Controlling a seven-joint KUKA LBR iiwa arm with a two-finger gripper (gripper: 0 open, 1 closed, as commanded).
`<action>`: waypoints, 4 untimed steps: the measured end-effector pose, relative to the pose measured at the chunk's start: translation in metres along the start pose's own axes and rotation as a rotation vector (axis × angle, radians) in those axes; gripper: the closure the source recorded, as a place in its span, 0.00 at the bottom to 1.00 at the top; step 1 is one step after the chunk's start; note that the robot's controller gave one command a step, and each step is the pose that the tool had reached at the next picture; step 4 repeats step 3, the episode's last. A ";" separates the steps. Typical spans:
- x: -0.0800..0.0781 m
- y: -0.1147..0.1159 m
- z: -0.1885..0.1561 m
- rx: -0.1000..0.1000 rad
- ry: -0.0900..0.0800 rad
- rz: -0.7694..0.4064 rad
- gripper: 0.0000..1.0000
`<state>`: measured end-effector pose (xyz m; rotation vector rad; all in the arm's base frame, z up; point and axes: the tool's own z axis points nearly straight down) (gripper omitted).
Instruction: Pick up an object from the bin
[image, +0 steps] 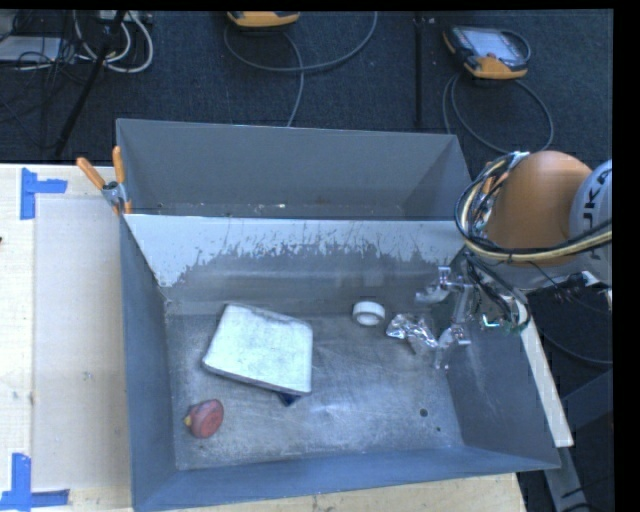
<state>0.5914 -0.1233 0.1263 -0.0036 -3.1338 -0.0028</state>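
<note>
A red lump (205, 418) is seen nearest, near a white pad (260, 348); the gripper (432, 316) is held low by a small white cap (368, 313), fingers seemingly spread for a grasp

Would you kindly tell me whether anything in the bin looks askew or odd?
The white flat pad lies skewed to the bin's walls, and a small dark thing pokes out from under its near corner, so it seems to rest on something.
</note>
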 end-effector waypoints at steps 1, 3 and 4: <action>0.000 -0.004 0.043 0.000 -0.003 0.058 0.00; 0.004 0.005 -0.083 0.002 -0.017 0.066 1.00; 0.004 0.005 -0.083 0.002 -0.017 0.066 1.00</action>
